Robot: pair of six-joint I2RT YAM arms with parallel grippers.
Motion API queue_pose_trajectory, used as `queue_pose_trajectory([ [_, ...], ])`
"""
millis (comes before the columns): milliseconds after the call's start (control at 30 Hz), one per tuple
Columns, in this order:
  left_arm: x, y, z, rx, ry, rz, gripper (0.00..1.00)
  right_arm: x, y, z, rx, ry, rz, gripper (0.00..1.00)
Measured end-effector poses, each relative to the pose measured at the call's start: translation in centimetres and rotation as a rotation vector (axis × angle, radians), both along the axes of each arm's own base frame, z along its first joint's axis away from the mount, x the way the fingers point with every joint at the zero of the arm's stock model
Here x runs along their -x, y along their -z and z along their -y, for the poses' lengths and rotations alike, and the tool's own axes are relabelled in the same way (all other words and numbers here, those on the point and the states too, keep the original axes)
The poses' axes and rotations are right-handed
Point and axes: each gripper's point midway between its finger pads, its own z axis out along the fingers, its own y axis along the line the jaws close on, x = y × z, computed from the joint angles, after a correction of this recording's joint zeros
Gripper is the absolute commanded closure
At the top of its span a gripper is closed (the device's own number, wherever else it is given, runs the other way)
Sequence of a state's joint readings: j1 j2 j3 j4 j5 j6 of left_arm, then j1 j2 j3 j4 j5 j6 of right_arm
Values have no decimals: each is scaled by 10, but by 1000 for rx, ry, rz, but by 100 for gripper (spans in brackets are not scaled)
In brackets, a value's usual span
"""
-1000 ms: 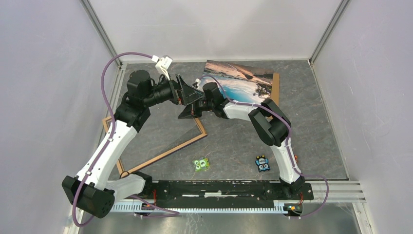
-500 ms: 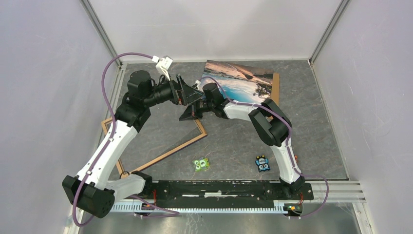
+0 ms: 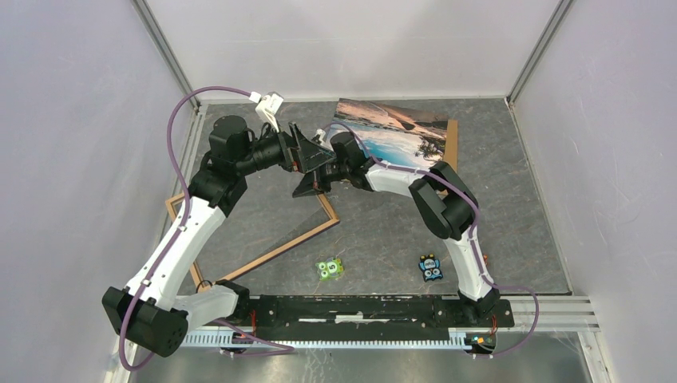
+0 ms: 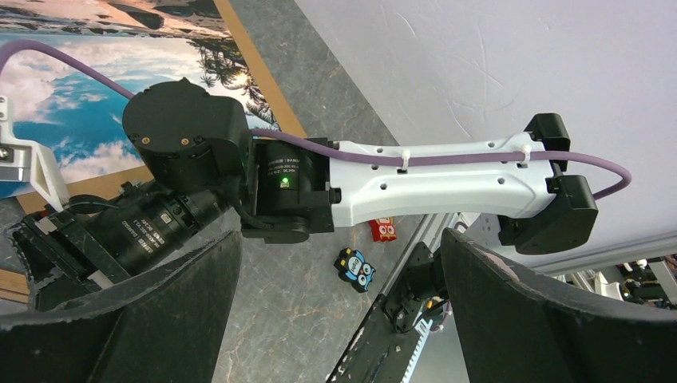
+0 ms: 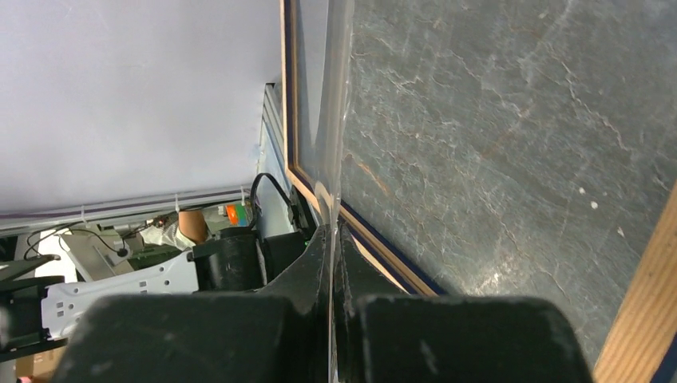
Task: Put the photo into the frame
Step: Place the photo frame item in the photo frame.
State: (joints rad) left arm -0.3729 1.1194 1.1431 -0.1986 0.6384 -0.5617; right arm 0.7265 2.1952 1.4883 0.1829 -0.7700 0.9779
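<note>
Two claws meet over the bench (image 3: 383,231): the left claw (image 3: 319,170) gapes wide, holding nothing, and the right claw (image 5: 331,233) is clenched on a thin clear sheet (image 5: 334,120). The photo (image 3: 399,132) lies face up at the back on a brown board (image 3: 453,144); the frame (image 3: 275,249) lies front-left.

The photo (image 3: 399,136), blue water and sky with dark palms, lies picture-up on the brown board (image 3: 453,142). The frame (image 3: 275,250), thin light-wood rails, sits skewed, left of that board and nearer.
</note>
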Motion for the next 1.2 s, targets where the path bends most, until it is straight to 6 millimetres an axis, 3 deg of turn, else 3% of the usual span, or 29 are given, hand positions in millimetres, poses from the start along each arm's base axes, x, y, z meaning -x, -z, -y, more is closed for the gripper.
queue_pose_trajectory([
  [133,0,0,0,0,0,0,0,-3,-6,-5,-17,-24,17,100],
  [300,0,0,0,0,1,-1,0,-5,0,-9,-12,-44,11,98],
  [367,0,1,0,0,1,-1,0,-5,6,-9,-4,-47,3,90],
  [433,0,1,0,0,1,-2,0,-5,11,-9,5,-51,-3,74],
  [500,0,1,0,0,2,-2,0,-3,16,-7,20,-56,-8,63],
  [733,2,1,1,1,15,-4,0,-4,21,-6,33,-65,29,50],
  [1100,1,-2,2,9,18,12,0,-9,24,-8,46,-62,90,63],
  [1200,0,0,2,8,19,7,0,-12,20,-11,36,-74,131,57],
])
